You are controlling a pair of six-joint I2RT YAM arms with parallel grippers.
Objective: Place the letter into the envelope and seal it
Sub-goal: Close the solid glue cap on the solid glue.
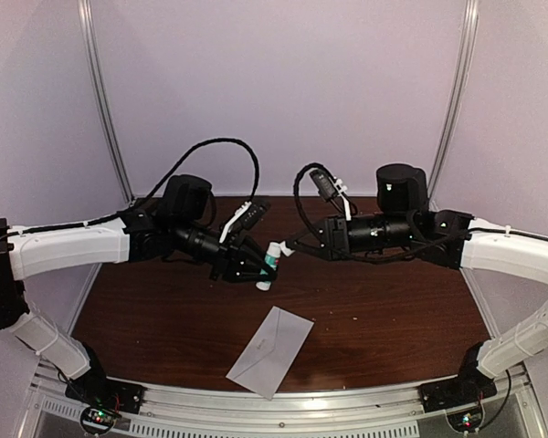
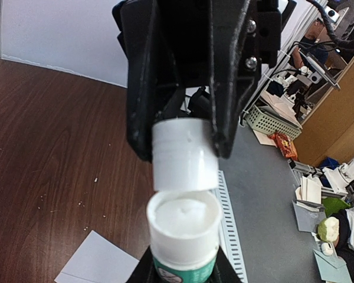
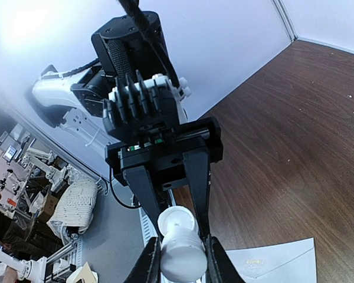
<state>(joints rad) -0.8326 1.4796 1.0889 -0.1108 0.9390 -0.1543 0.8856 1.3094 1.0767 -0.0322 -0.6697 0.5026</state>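
Both wrist views cut the envelope (image 2: 97, 262) off at their bottom edges.

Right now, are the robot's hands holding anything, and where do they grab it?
The left gripper holds a glue stick by its green-labelled body; the right gripper pinches its white cap by the sides.

Soft, even light; the envelope (image 1: 270, 351) casts barely any shadow. Wrist views warp at the edges; the close glue stick (image 2: 184, 227) seems blurred.
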